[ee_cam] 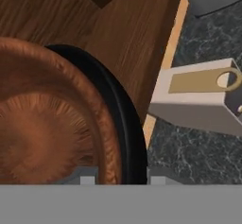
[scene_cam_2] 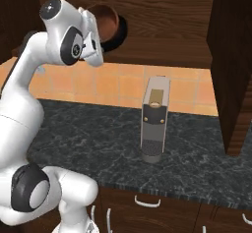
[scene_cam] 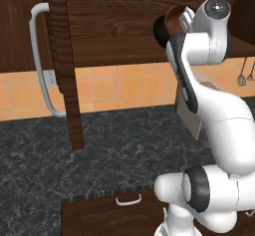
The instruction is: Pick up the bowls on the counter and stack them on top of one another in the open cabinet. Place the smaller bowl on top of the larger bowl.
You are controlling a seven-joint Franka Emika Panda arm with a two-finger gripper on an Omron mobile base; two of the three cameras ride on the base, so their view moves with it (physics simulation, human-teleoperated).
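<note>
Up at the cabinet (scene_cam: 119, 26) shelf, smaller bowl (ee_cam: 47, 133) is nesting inside larger bowl (ee_cam: 124, 119), directly before the gripper (scene_cam_2: 96, 43); jaw state unreadable.

My small bowl (ee_cam: 47, 124) is reddish-brown and wood-grained; the big bowl (ee_cam: 124, 119) is glossy black. Cabinet (scene_cam: 119, 26): dark brown wood grain. Counter (scene_cam_2: 197, 148): dark, pale-veined marble. Wall tiles (scene_cam_2: 123, 87): orange.
</note>
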